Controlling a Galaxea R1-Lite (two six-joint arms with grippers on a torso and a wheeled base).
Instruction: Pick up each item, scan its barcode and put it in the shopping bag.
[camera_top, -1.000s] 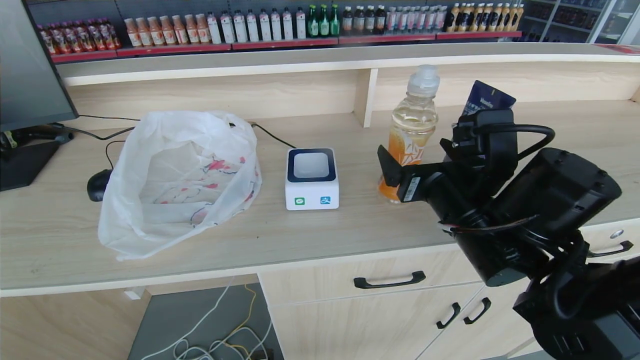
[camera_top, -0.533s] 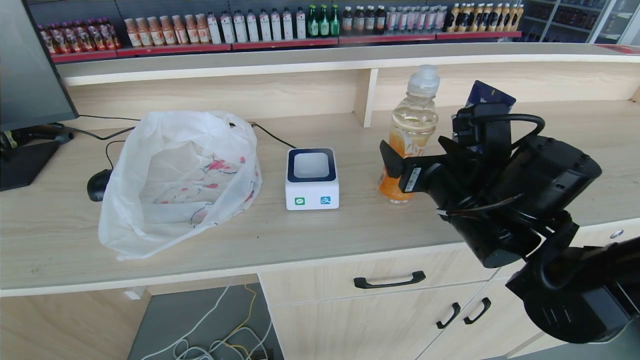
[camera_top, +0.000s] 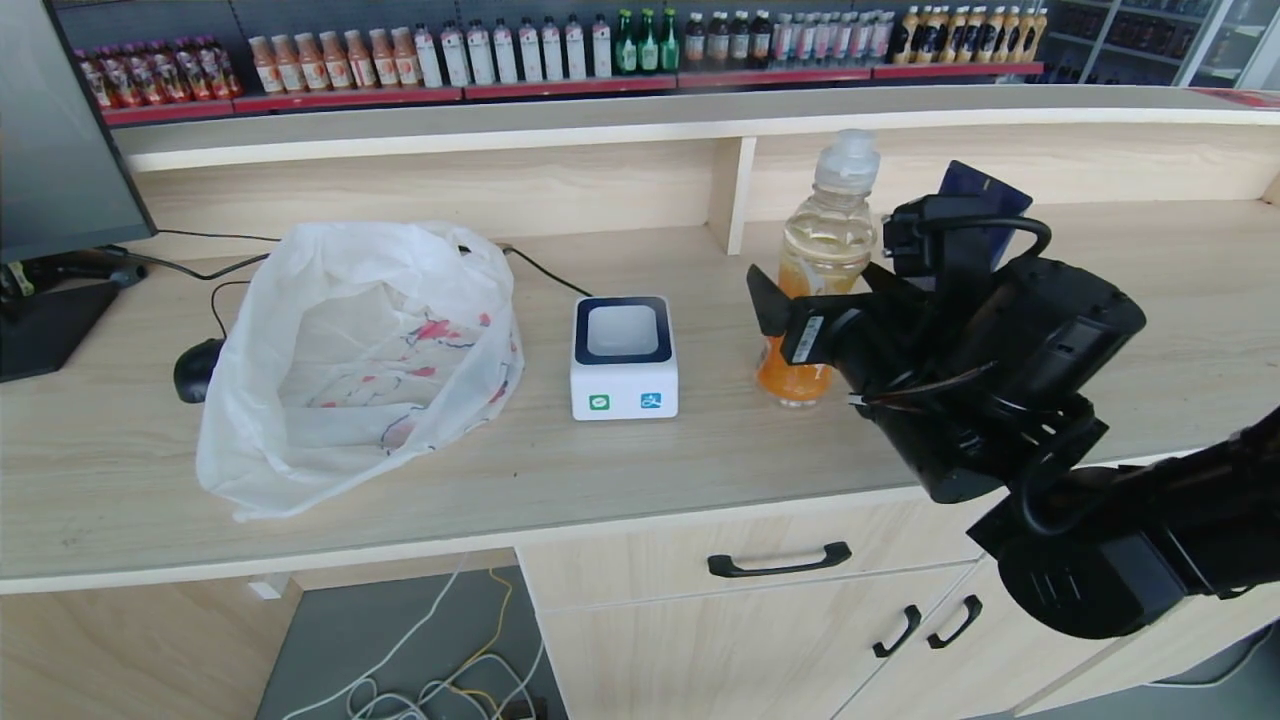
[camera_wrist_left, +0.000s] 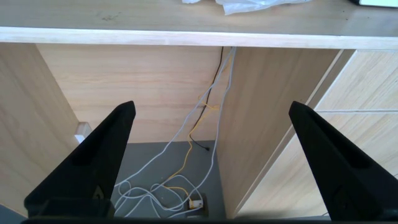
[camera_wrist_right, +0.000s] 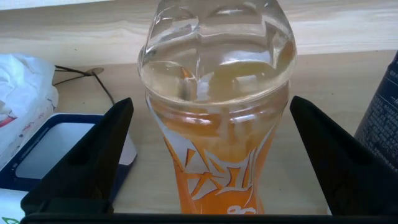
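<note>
Pale wood tabletop (camera_top: 700, 450) carries the upright bottle (camera_top: 830, 235) straight ahead of the right pincer (camera_wrist_right: 211, 102), the nearer one, jaws wide; the left pincer (camera_wrist_left: 211, 106), also wide, is in front of the desk at about tabletop height.

Head view: high up, facing forward and down over the pale wooden desk (camera_top: 600, 470), mid range. Left wrist view: just above tabletop level, in front of the desk edge, facing the tangled white and yellow cables (camera_wrist_left: 180, 180) in the open bay beneath (head view shares these). Right wrist view: desk level, very near the clear plastic bottle of orange drink (camera_wrist_right: 217, 124). It shares the bottle and the white, navy-topped scanner box (camera_wrist_right: 50, 149) with the head view.
</note>
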